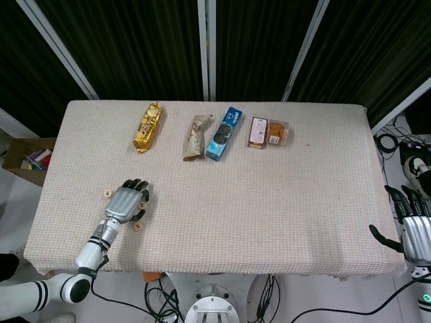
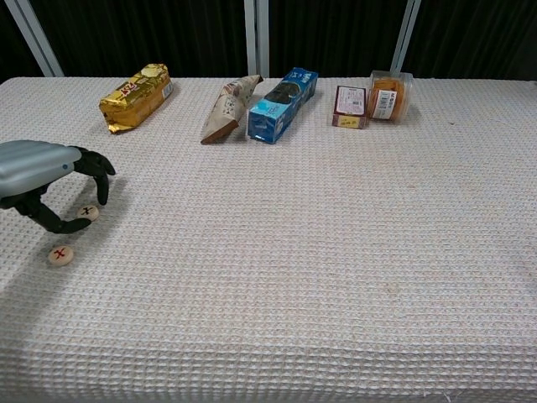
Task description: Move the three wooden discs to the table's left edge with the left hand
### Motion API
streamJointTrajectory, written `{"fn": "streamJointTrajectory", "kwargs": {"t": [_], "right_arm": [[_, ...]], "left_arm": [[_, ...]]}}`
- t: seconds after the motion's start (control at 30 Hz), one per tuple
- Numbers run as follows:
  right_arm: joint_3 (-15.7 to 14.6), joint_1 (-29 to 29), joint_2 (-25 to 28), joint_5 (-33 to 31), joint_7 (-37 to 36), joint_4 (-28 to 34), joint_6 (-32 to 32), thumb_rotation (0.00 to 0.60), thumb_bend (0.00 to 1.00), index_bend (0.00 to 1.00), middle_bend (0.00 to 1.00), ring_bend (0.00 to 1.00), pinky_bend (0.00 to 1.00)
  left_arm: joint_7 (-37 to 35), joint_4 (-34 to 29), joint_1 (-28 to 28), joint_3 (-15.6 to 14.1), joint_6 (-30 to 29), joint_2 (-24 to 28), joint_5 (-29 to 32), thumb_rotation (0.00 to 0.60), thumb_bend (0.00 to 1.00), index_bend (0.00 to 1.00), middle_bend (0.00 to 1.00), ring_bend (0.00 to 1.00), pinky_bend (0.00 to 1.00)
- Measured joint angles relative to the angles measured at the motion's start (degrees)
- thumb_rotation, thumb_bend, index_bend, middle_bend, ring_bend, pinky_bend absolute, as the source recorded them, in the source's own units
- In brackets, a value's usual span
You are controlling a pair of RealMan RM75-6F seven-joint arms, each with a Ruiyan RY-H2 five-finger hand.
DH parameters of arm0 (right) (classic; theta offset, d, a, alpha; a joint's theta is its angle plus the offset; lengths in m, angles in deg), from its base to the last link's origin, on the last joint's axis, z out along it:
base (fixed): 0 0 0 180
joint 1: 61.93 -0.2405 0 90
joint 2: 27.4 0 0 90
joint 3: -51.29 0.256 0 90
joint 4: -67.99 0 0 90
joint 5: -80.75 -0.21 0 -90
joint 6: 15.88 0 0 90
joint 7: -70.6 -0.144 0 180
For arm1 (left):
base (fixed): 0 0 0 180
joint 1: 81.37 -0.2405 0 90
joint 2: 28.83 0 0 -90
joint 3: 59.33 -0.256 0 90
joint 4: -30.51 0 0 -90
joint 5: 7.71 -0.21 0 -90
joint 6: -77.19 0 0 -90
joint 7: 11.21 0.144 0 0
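Note:
Four small wooden discs lie on the table's front left. Two discs sit stacked nearest the left edge. My left hand [image 1: 126,202] hovers just right of them, fingers arched over a third disc [image 2: 86,212] that lies flat on the cloth between thumb and fingertips [image 2: 102,195]; I see no firm pinch. A fourth disc [image 2: 60,254] with a red cross, also disc [image 1: 137,227], lies in front of the hand, untouched. My right hand [image 1: 413,232] hangs off the table's right edge, fingers spread, holding nothing.
Along the far side lie a gold snack pack [image 1: 147,126], a beige wrapper [image 1: 195,136], a blue biscuit pack [image 1: 224,132] and a clear box of cookies [image 1: 268,131]. A cardboard box [image 1: 30,158] stands on the floor beyond the left edge.

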Motion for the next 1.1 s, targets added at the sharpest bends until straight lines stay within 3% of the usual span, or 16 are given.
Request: {"fn": "streamJointTrajectory", "kwargs": {"t": [0.33, 0.57, 0.8, 1.1], "right_arm": [[0.1, 0.0, 0.0, 0.1, -0.5, -0.4, -0.1, 0.600, 0.15, 0.11, 0.19, 0.04, 0.12], [0.2, 0.0, 0.2, 0.3, -0.5, -0.3, -0.4, 0.600, 0.15, 0.11, 0.19, 0.04, 0.12], [0.2, -0.1, -0.1, 0.2, -0.5, -0.3, 0.0, 0.600, 0.15, 0.11, 0.19, 0.04, 0.13], [0.2, -0.2, -0.1, 0.4, 0.1, 0.1, 0.1, 0.600, 0.15, 0.11, 0.19, 0.04, 0.12]], "left_arm": [[0.5, 0.2, 0.1, 0.0, -0.9, -0.1, 0.8, 0.600, 0.35, 0.53, 0.16, 0.11, 0.16], [-2.3, -2.0, -1.1, 1.7, -4.8, 3.2, 0.1, 0.600, 0.36, 0.52, 0.16, 0.11, 0.16], [-5.2, -2.7, -3.0, 3.4, -6.0, 8.2, 3.4, 0.600, 0.35, 0.52, 0.16, 0.11, 0.15], [-8.4, 0.9, -4.2, 2.9, -4.0, 7.8, 5.5, 0.600, 0.35, 0.50, 0.16, 0.11, 0.15]]}}
